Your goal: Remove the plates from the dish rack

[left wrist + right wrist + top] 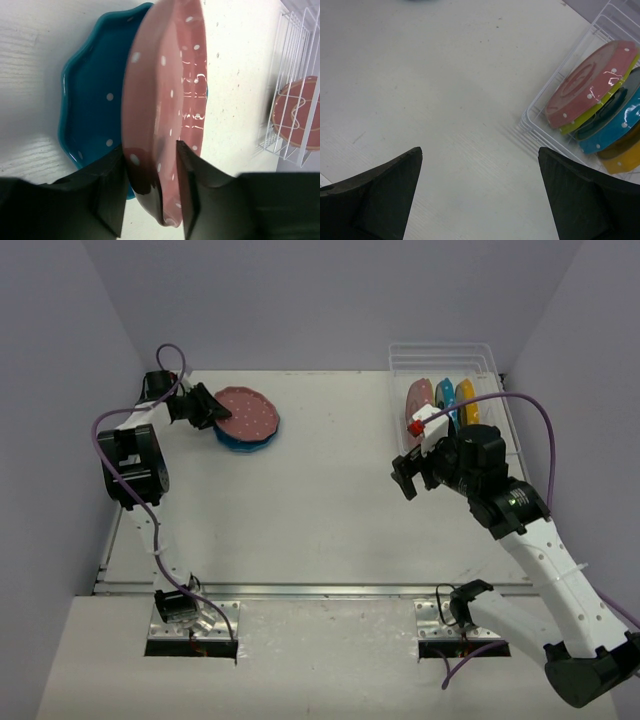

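Top external view shows the dish rack (440, 352) in the far right corner of the desk (330, 510), with plates standing on edge in its slots. A pink plate (418, 397) stands nearest the rack's left wall, then a blue plate (444, 400) and an orange-yellow plate (466, 400). The right wrist view adds a yellow-green plate (585, 119) pressed close behind the pink one.

Well to the left of the rack, across the desk, a teal plate (245, 443) lies flat, and a second pink plate (248, 412) rests tilted on top of it.

The left arm (135, 455) is folded up with its wrist turned toward the rack. The left fingers (107, 200) grasp the second pink plate by its rim, one on each face. The right arm (540, 540) bends in toward the rack. The right fingers (385, 195) are spread wide and released, holding nothing, over bare desk just beside the rack's near left corner.
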